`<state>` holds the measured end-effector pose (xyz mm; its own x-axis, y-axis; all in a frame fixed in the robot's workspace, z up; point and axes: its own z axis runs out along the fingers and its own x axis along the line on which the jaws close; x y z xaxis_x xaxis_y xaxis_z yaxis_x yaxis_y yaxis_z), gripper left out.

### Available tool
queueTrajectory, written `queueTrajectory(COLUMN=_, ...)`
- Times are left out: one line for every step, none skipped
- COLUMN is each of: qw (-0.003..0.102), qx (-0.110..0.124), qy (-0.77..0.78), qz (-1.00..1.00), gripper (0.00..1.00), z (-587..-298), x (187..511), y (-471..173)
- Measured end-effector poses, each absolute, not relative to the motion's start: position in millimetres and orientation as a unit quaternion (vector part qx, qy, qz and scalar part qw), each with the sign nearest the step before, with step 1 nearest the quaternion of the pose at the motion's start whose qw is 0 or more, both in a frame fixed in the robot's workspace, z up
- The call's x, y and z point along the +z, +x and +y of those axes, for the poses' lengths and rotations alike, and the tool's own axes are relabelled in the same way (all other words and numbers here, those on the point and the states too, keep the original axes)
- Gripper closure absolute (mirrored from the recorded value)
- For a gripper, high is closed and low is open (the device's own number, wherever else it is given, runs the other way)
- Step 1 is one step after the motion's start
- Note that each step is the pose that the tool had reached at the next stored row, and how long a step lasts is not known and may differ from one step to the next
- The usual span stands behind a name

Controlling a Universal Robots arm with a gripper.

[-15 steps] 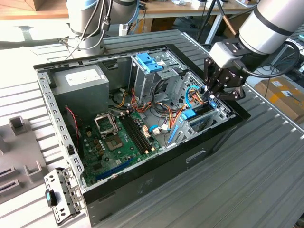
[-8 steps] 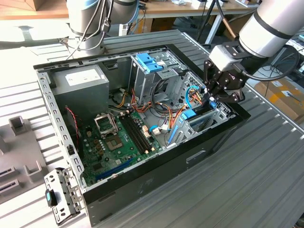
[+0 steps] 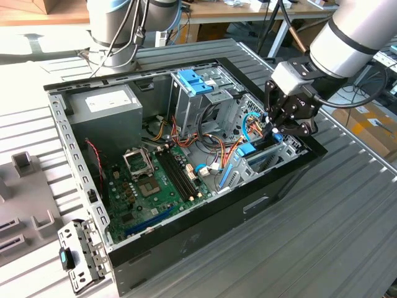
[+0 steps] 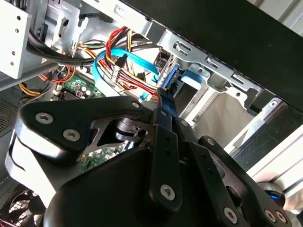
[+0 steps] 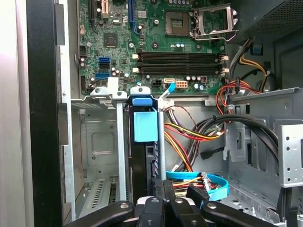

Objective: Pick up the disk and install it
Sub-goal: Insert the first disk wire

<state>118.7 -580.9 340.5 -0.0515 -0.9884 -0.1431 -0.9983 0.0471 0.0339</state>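
- My gripper (image 3: 280,127) hung over the corner of the open computer case (image 3: 205,245) on the exterior view's right, reaching down among the drive bays there.
- In both wrist views the two fingers (image 5: 159,189) lay drawn together with no gap between them (whether anything was pinched at the tips I could not tell).
- The disk (image 5: 141,165) stood on edge in a slot of the metal drive cage (image 5: 94,142), seen edge-on in the first wrist view as a dark slab directly ahead of my fingers.
- A light blue plastic carrier tab (image 5: 145,125) sat on the far end of the disk, against the cage's rim.
- In the second wrist view my gripper (image 4: 166,97) pointed at a blue piece (image 4: 171,75) beside the cage wall, with its tips right at it.
- A bundle of red, yellow and black wires (image 5: 189,132) ran just beside the disk, and a blue flat data cable (image 5: 213,182) curled near my fingers.
- Beyond the cage lay the green motherboard (image 5: 156,42), with its black memory slots (image 5: 177,59) and bare processor socket (image 5: 213,21).
- The grey power supply (image 3: 105,115) sat in the case's far corner, well apart from me (a bright blue bracket (image 3: 195,81) topped the upper bay between us).
- The case rested on a ribbed grey table (image 3: 347,236).
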Motion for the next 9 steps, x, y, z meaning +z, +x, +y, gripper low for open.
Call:
queueTrajectory(qw=0.040, qx=0.062, qy=-0.687, qz=0.722, gripper=0.89, z=-581, x=341, y=119)
queueTrajectory(qw=0.040, qx=0.062, qy=-0.687, qz=0.722, gripper=0.89, z=-581, x=342, y=119)
queueTrajectory(qw=0.041, qx=0.063, qy=-0.687, qz=0.722, gripper=0.89, z=-581, x=344, y=119)
queueTrajectory(qw=0.040, qx=0.062, qy=-0.688, qz=0.722, gripper=0.89, z=-581, x=351, y=119)
queueTrajectory(qw=0.040, qx=0.062, qy=-0.688, qz=0.722, gripper=0.89, z=-581, x=355, y=119)
queueTrajectory(qw=0.040, qx=0.062, qy=-0.688, qz=0.722, gripper=0.89, z=-581, x=357, y=120)
queueTrajectory(qw=0.041, qx=0.062, qy=-0.688, qz=0.722, gripper=0.89, z=-581, x=359, y=121)
queueTrajectory(qw=0.041, qx=0.062, qy=-0.688, qz=0.722, gripper=0.89, z=-581, x=360, y=122)
queueTrajectory(qw=0.041, qx=0.062, qy=-0.687, qz=0.722, gripper=0.89, z=-581, x=360, y=123)
